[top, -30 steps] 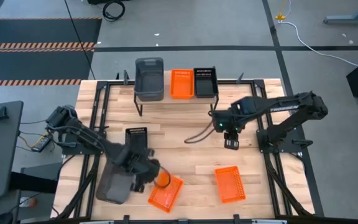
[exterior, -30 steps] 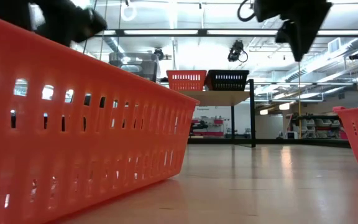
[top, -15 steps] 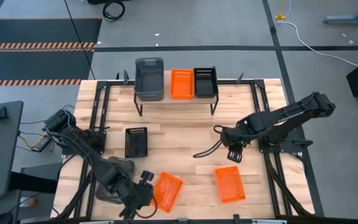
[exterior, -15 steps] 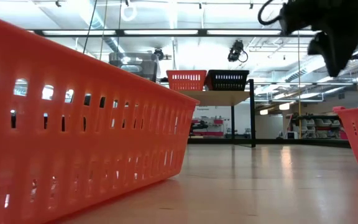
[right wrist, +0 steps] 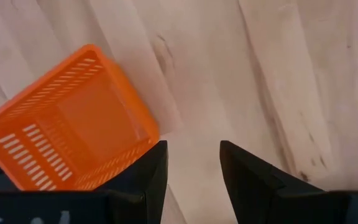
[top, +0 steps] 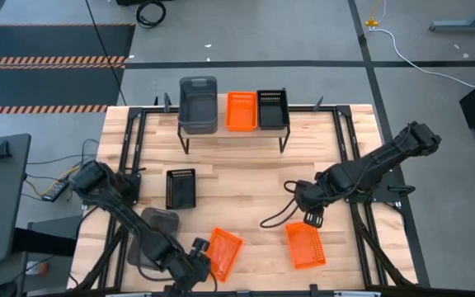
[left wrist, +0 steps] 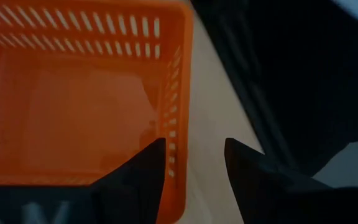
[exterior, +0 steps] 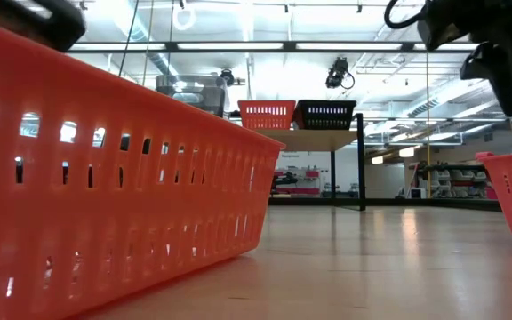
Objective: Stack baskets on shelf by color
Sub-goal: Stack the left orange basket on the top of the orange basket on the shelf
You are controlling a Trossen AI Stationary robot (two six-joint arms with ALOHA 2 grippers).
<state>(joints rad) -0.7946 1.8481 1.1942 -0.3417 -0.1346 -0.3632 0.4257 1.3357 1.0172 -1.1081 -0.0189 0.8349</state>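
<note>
- Your shelf (top: pixel 234 132) stands at the table's far edge, carrying a grey basket (top: pixel 198 105), an orange basket (top: pixel 240 110) and a black basket (top: pixel 273 109) side by side.
- Nearer you than the shelf, a black basket (top: pixel 181 187) lies flat on the table (top: pixel 246 186).
- Your left gripper (top: pixel 195 266) sits far from the shelf at the near edge, fingers spread and holding nothing, straddling the wall of an orange basket (left wrist: pixel 73 112), with a grey basket (top: pixel 153 239) just beside it.
- Your right gripper (top: pixel 312 219) hangs at the shelf-side end of another orange basket (top: pixel 303 245), fingers parted and empty.
</note>
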